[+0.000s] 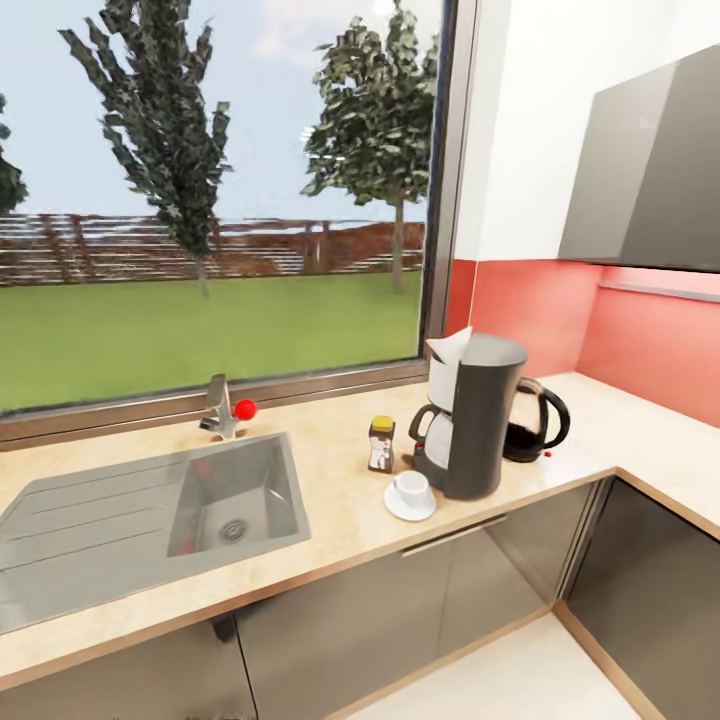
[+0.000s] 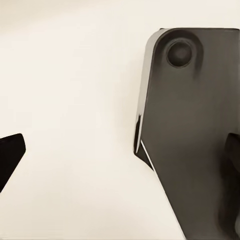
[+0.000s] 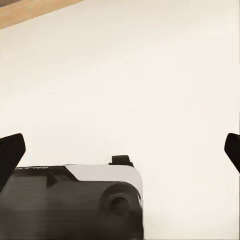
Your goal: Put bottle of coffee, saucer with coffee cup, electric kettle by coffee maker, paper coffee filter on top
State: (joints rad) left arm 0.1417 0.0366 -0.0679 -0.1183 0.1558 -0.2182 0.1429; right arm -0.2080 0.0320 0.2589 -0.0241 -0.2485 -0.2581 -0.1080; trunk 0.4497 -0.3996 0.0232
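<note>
Coffee maker (image 1: 473,415) stands on the countertop (image 1: 340,520) near the inner corner, and you can see a white paper coffee filter (image 1: 447,352) sitting at its top, tilted toward the window. Just beside it on the sink side stands the bottle of coffee (image 1: 381,443), upright and close to the machine's base. In front of that, near the counter's front edge, the coffee cup (image 1: 411,488) rests on the saucer (image 1: 409,505), which lies just beside the machine. On the far side, toward the red backsplash (image 1: 540,320), the electric kettle (image 1: 532,422) stands partly hidden behind the machine, its handle pointing away from it.

Judging from this layout, every item the task names looks already in place, so you seem to be at the checking stage, not in a carrying step.

Your left gripper (image 2: 120,150) shows its fingertips spread wide with nothing between them, over pale floor beside a dark part of the robot's own body. Your right gripper (image 3: 120,150) is likewise wide and empty above the same pale floor.

Further out, the sink (image 1: 230,505) and its tap (image 1: 222,408) sit well apart from the group, under the window (image 1: 210,200).

If anything remains, your next move calls for confirming that the filter is truly seated on the machine; its tilt suggests it could slip.
</note>
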